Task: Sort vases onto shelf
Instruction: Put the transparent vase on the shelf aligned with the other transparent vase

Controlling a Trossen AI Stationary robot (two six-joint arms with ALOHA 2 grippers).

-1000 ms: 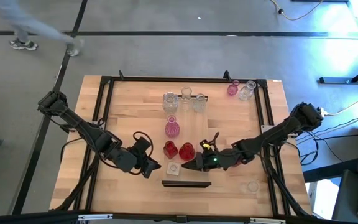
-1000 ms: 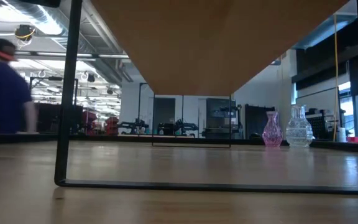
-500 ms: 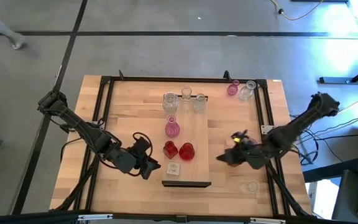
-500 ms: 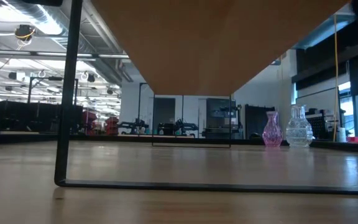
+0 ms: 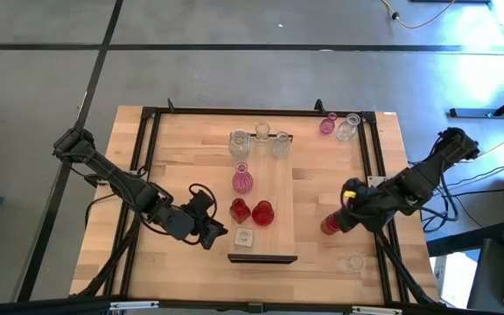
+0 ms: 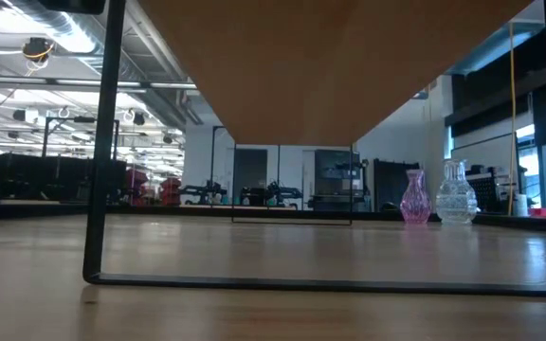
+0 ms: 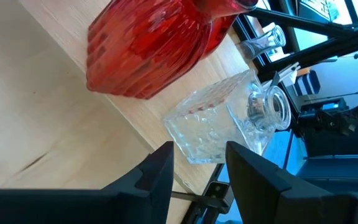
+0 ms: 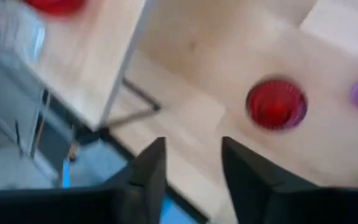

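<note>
Right gripper point(image 8: 193, 163) now off shelf point(image 5: 280, 188); seven vases point(image 5: 242, 181) there, five beside

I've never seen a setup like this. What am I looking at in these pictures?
A robot: two dark arms at a wooden table, each ending in a two-fingered tool. One picture looks straight down, one level across the tabletop, two from cameras on the wrists. The long pale board is the shelf; seven small glass vases stand on it. The left tool, open, sits beside a clear squat vase there. The right tool, open and empty, hangs above a red vase on the table beside the board. Four more vases stand off the board.
</note>
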